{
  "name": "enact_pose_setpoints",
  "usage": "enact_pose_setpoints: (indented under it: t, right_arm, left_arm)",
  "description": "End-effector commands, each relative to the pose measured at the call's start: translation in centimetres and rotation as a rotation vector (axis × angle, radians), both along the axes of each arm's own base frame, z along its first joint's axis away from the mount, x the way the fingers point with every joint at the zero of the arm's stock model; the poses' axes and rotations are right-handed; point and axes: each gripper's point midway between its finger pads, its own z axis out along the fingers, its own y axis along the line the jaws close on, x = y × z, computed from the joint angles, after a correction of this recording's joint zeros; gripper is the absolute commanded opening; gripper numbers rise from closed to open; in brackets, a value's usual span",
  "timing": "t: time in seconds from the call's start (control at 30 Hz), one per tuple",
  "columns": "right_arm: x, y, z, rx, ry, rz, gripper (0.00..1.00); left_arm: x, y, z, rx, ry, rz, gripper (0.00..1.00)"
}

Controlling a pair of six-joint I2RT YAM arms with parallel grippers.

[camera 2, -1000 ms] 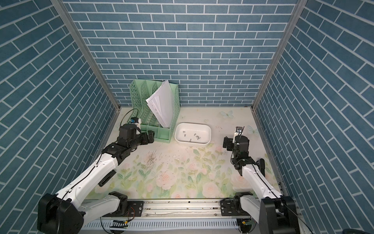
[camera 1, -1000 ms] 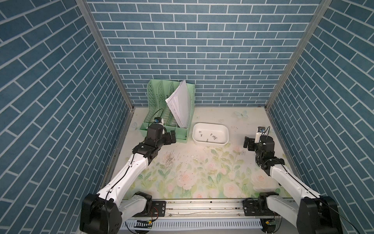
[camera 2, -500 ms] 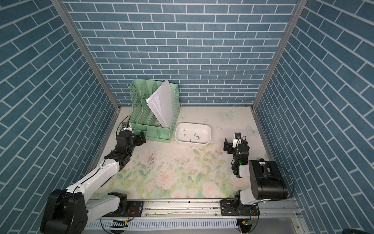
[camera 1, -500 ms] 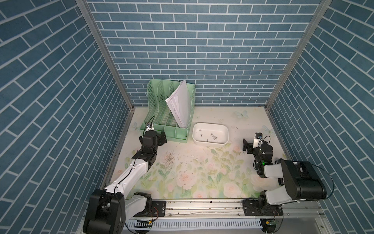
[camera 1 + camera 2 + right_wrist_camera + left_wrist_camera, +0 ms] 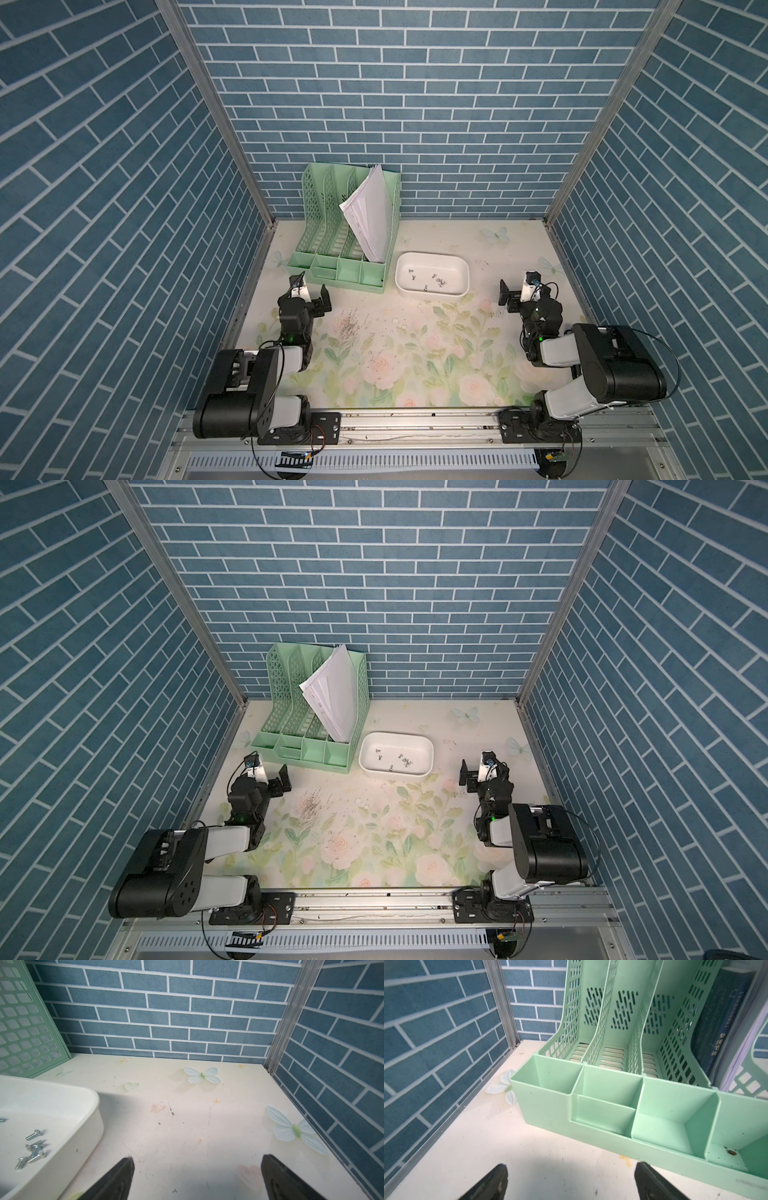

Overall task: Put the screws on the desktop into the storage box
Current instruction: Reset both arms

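Observation:
The white storage box [image 5: 432, 275] [image 5: 396, 755] stands on the flowered desktop [image 5: 415, 357], just right of the green rack. Several small silver screws [image 5: 438, 281] [image 5: 34, 1149] lie inside it. On the bare desktop I make out no screw for sure, only a tiny pale speck [image 5: 395, 320] too small to name. My left gripper [image 5: 308, 296] [image 5: 571, 1180] is open just above the desktop in front of the rack, with nothing between its fingers. My right gripper [image 5: 525, 293] [image 5: 197, 1176] is open and empty, right of the box.
A mint-green file rack [image 5: 345, 232] [image 5: 612, 1095] holding white papers [image 5: 370, 216] stands at the back left. A patch of dark speckled scuffs [image 5: 349, 326] marks the desktop left of centre. Blue brick walls close three sides. Both arms are folded low by the front rail [image 5: 415, 419].
Both arms have folded back toward the front rail, drawing the grippers slightly nearer the front. Both grippers stay open. The box and its screws have not moved.

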Motion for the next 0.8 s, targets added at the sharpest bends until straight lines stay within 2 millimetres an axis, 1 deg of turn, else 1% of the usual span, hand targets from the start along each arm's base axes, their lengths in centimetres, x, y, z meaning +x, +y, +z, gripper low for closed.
enact_pose_setpoints:
  t: [0.0,0.03,0.07,0.1,0.13,0.17,0.2,0.77]
  right_arm:
    - [0.1,0.0,0.5,-0.016,-0.026,0.004,1.0]
    - [0.1,0.0,0.5,-0.017,-0.027,0.004,1.0]
    - [0.1,0.0,0.5,-0.017,-0.025,0.003,1.0]
    - [0.1,0.0,0.5,-0.017,-0.027,0.003,1.0]
    - [0.1,0.0,0.5,-0.016,-0.025,0.003,1.0]
    - [0.1,0.0,0.5,-0.017,-0.025,0.005,1.0]
    - [0.1,0.0,0.5,-0.016,-0.026,0.002,1.0]
    - [0.1,0.0,0.5,-0.018,-0.026,0.003,1.0]
  left_arm:
    - [0.5,-1.4,3.3,0.007,-0.208,-0.107,1.0]
    - [1.0,-1.1,2.7,0.021,-0.155,-0.095,1.0]
    - [1.2,-1.5,2.5,0.029,-0.149,-0.099,1.0]
    - [1.4,-1.9,2.6,0.035,-0.151,-0.119,1.0]
    - [1.4,-1.8,2.2,0.041,-0.126,-0.117,1.0]
    - [1.3,-1.9,2.7,0.034,-0.161,-0.117,1.0]
    - [1.4,-1.8,2.4,0.043,-0.133,-0.114,1.0]
    - [1.4,-1.8,2.4,0.044,-0.14,-0.105,1.0]
